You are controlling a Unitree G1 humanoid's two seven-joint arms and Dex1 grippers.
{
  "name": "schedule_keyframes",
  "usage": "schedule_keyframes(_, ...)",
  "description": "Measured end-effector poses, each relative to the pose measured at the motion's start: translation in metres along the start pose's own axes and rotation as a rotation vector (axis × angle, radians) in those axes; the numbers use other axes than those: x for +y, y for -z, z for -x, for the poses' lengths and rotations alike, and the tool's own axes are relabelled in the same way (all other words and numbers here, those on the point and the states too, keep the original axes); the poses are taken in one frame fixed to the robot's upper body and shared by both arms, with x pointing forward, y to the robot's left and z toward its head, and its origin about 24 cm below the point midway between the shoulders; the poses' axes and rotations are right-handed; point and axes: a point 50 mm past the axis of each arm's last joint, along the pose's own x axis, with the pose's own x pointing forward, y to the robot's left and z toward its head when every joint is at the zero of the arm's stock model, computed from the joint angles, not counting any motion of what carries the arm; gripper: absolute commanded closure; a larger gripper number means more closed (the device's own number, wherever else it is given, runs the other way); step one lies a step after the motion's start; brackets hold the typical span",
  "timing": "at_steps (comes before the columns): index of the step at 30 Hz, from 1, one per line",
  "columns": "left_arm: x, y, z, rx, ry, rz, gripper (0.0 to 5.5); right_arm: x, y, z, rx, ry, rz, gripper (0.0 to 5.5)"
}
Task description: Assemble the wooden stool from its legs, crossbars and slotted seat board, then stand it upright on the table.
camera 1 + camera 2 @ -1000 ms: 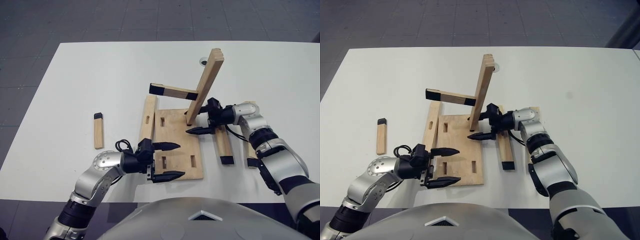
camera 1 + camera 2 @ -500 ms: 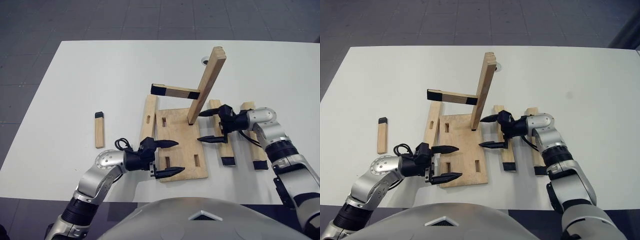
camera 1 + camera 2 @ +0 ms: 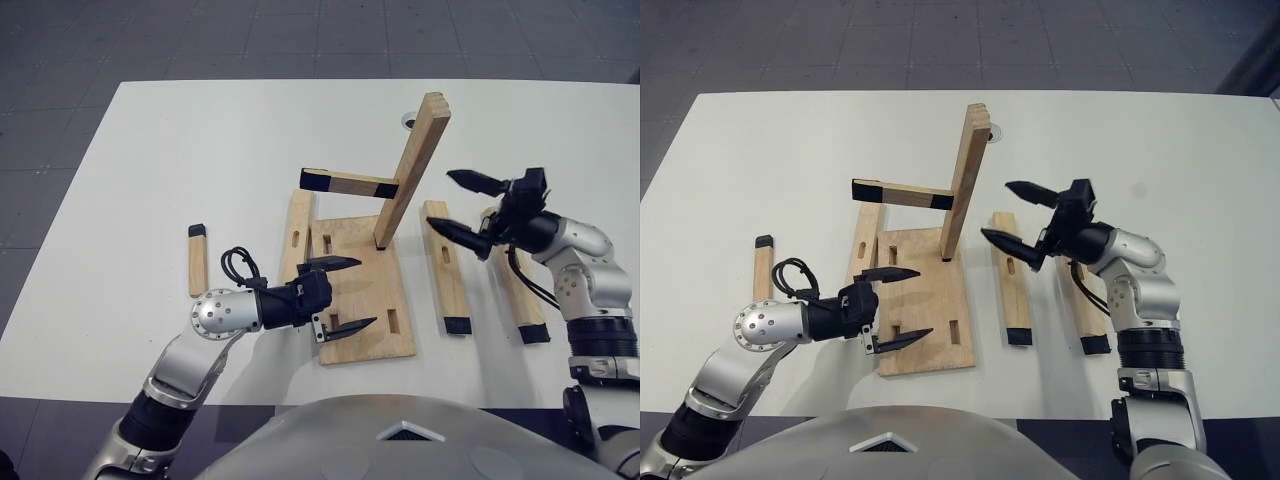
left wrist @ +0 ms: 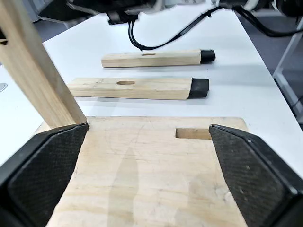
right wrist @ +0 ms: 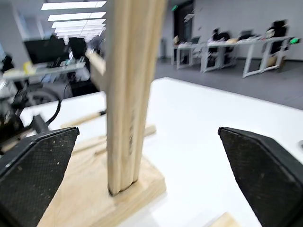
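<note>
Seemingly slotted into the seat board [image 3: 392, 290], one leg [image 3: 410, 170] stands; left hand [image 3: 363, 292] and right hand [image 3: 440, 198] both spread wide

Colours from my end are pretty simple. White table [image 3: 150, 160], dark grey tiled floor [image 3: 200, 40] behind it. The seat board [image 3: 372, 285] and the upright leg [image 3: 412, 170] are pale tan wood with faint grain, and the board's slots read dark. The crossbar [image 3: 352, 184] is the same tan with a black tip. There are black end caps too on the inner loose leg [image 3: 447, 262], the outer loose leg [image 3: 518, 292] and the short piece [image 3: 196, 265]. The left gripper [image 3: 366, 291] and right gripper [image 3: 438, 197] are black, and the pads [image 4: 42, 165] have a fine crosshatch.
</note>
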Motion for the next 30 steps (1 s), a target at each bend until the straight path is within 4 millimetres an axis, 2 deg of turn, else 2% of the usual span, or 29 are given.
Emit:
schedule_keyframes(4,-0.004,-0.004,0.001,0.049,0.054,-0.031,0.76,-0.009,-0.025,0.008,-0.159,0.174,0.006,0.04)
schedule_keyframes(9,-0.002,0.009,0.001,0.085,0.082,0.092,0.76,-0.012,-0.08,0.006,-0.34,0.407,0.139,0.04)
schedule_keyframes(12,0.004,0.021,0.0,0.113,0.06,0.154,0.76,0.0,-0.114,-0.006,-0.436,0.488,0.224,0.04)
schedule_keyframes(17,0.011,0.03,-0.003,0.129,0.026,0.204,0.76,0.027,-0.154,-0.02,-0.534,0.553,0.263,0.04)
schedule_keyframes(21,0.007,0.029,-0.009,0.16,0.072,0.147,0.76,0.042,-0.174,-0.031,-0.551,0.542,0.198,0.04)
schedule_keyframes(24,-0.003,0.025,-0.011,0.188,0.178,0.093,0.76,0.048,-0.175,-0.039,-0.502,0.532,0.136,0.04)
schedule_keyframes(30,-0.008,0.024,-0.01,0.204,0.224,0.073,0.76,0.061,-0.184,-0.054,-0.458,0.489,0.133,0.04)
